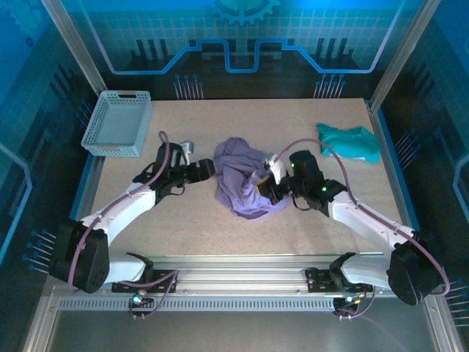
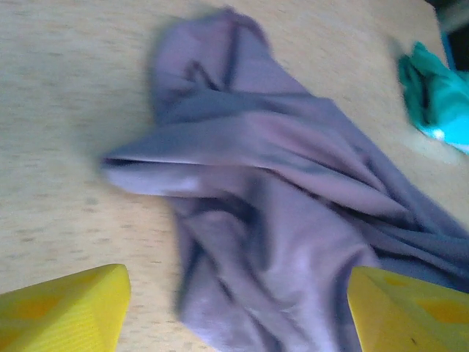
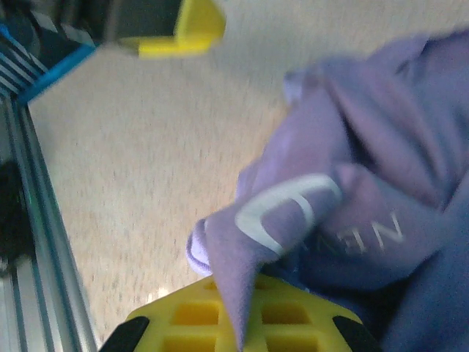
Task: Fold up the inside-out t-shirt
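The shirt (image 1: 242, 180) lies in a crumpled heap at the middle of the table (image 1: 308, 242), bunched and twisted, with no sleeve, hem or collar laid out flat. You are at the opening step: the heap has to be spread before any fold can be made.

Your right tool (image 1: 267, 182) is at the shirt's right edge, jaws closed on a fold of the fabric; in the right wrist view the cloth drapes over the yellow finger, with a white print (image 3: 293, 213) just beside the pinch. Your left tool (image 2: 242, 315) stands wide and holds nothing; its fingers sit at the near-left side of the heap, with a loose lip of fabric just ahead of them.

The next move, as I judge it, calls for the left tool to take an edge on its own side, so that the two tools can draw the shirt apart and lay it flat. Pick a single layer, not a bundle. The fabric is thin and will slip or drag.

The teal garment (image 1: 350, 141) and the basket (image 1: 113, 123) lie well apart from the shirt; leave them alone.
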Robot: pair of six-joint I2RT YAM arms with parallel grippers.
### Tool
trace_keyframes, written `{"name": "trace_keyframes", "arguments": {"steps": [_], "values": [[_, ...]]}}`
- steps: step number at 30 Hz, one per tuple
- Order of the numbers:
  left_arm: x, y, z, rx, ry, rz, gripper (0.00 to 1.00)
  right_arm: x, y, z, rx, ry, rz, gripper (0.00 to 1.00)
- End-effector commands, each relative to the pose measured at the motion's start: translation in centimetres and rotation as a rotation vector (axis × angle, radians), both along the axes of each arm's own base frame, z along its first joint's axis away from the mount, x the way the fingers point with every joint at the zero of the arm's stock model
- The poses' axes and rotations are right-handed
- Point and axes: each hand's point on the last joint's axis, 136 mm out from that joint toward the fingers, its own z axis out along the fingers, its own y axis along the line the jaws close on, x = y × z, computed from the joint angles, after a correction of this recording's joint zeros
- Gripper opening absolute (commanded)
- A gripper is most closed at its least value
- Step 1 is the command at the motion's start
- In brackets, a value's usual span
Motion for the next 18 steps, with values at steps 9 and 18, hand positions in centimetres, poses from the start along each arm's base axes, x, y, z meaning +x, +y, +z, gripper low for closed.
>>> {"name": "trace_keyframes", "arguments": {"steps": [9, 18], "values": [[2.8, -8.7, -3.6, 0.393, 0.042, -0.414, 0.86, -2.0, -1.8, -1.2, -0.016, 0.006, -0.055, 0.0], [4.1, -11.0, -7.0, 0.547, 0.069, -0.537, 0.66, -0.8, -2.5, 0.8, -0.031, -0.041, -0.07, 0.0]]}}
